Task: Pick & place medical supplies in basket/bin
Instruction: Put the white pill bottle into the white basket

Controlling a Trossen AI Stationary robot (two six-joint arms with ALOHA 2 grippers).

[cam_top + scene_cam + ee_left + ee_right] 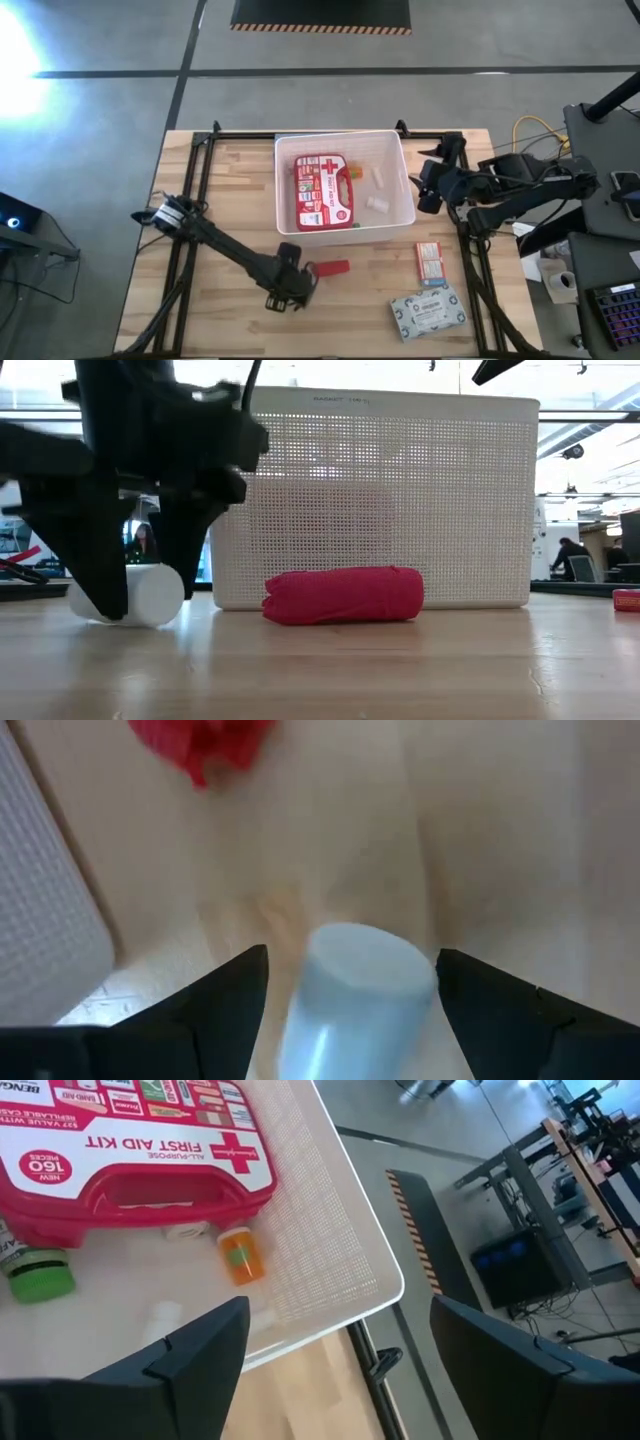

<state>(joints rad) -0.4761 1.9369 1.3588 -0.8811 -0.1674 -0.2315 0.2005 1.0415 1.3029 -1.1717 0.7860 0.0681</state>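
Observation:
My left gripper (pixel 352 1005) is open and low over the table, near the bin's front wall. Its fingers stand on either side of a white roll (pixel 355 990) lying on the wood, also seen in the low view (pixel 150 595). The red tube (pixel 345 595) lies just to the right of it (pixel 333 267). The white bin (pixel 395 215) holds the red first-aid case (pixel 325 190), a green bottle (pixel 40 1275), a small orange vial (pixel 238 1255) and white rolls (pixel 378 203). My right gripper (pixel 340 1350) is open, hovering at the bin's right rim (pixel 430 185).
A red-white box (pixel 432 263) and a pale patterned soft pack (pixel 428 310) lie on the table's near right part. A black frame (pixel 190 200) runs along the table's sides. Bare wood shows left of the bin.

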